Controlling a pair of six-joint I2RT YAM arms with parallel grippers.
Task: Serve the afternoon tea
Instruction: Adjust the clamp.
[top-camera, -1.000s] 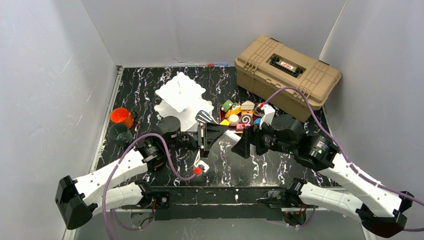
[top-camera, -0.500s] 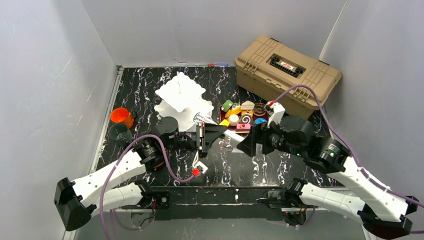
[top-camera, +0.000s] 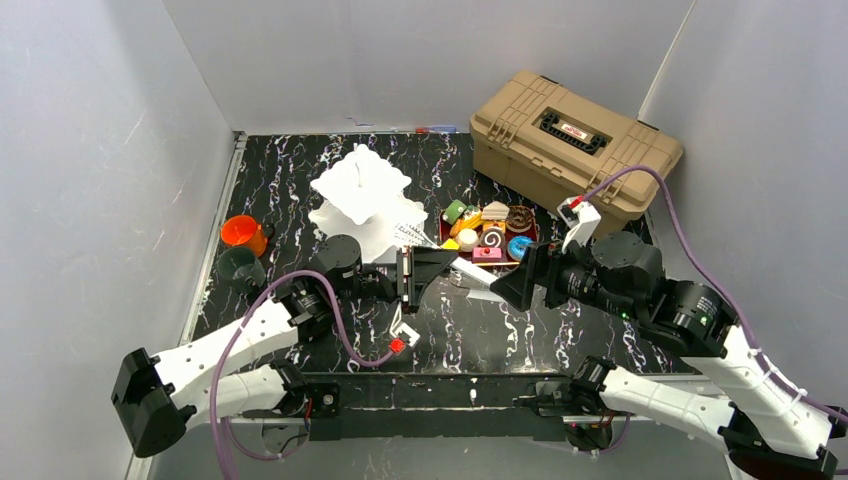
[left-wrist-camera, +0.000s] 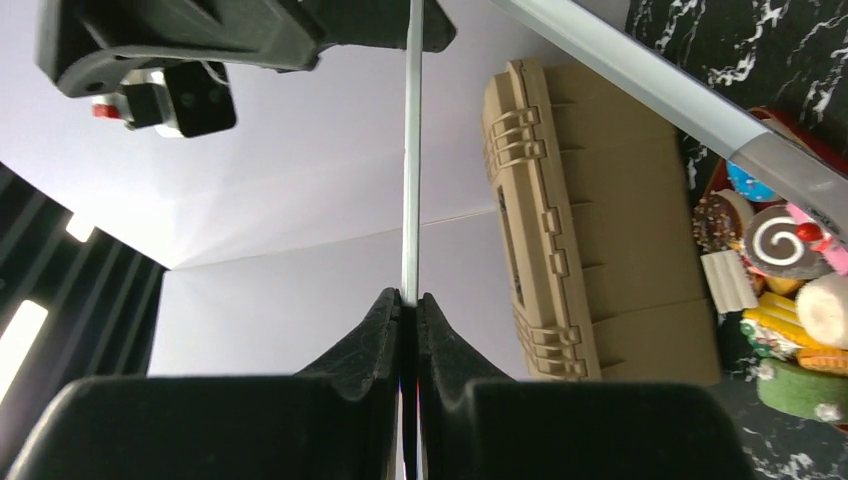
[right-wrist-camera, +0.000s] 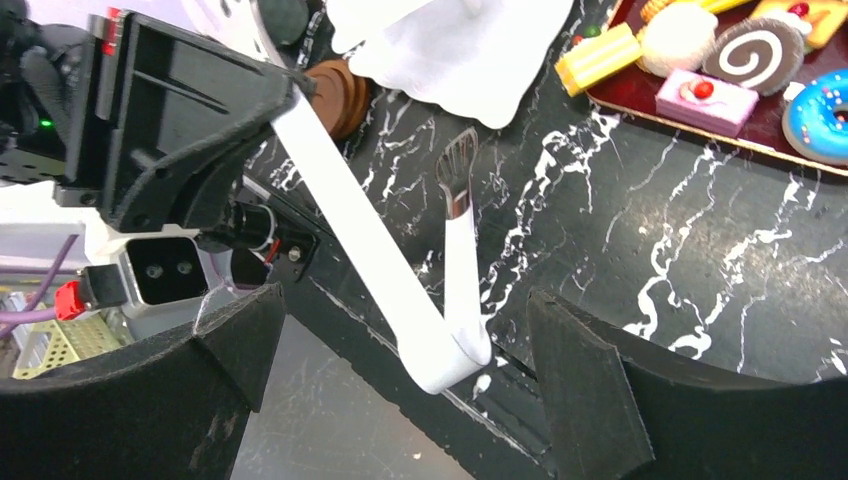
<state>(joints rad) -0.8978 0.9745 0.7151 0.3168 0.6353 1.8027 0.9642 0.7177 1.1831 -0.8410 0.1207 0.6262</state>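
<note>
The white three-tier stand (top-camera: 358, 195) rises at the back left. Toy pastries and donuts (top-camera: 487, 235) fill a dark red tray (right-wrist-camera: 640, 108) beside it. An orange cup (top-camera: 240, 232) and a dark cup (top-camera: 240, 268) stand at the left edge. Brown saucers (right-wrist-camera: 335, 95) are stacked by the stand's lowest plate. My left gripper (top-camera: 446, 262) (left-wrist-camera: 410, 298) is shut on one arm of the metal tongs (top-camera: 473, 274) (right-wrist-camera: 385, 260). Their folded end lies between the spread fingers of my right gripper (top-camera: 505, 287) (right-wrist-camera: 405, 370), which is open and touches nothing.
A tan toolbox (top-camera: 575, 140) (left-wrist-camera: 590, 230) sits at the back right, close behind the pastry tray. Grey walls close in three sides. The left arm's purple cable (top-camera: 345, 335) loops over the black marble tabletop (top-camera: 480, 335).
My left gripper has closed fully on the tongs' arm. The right arm has drawn back to the right, away from the left gripper, with its jaws still wide.
</note>
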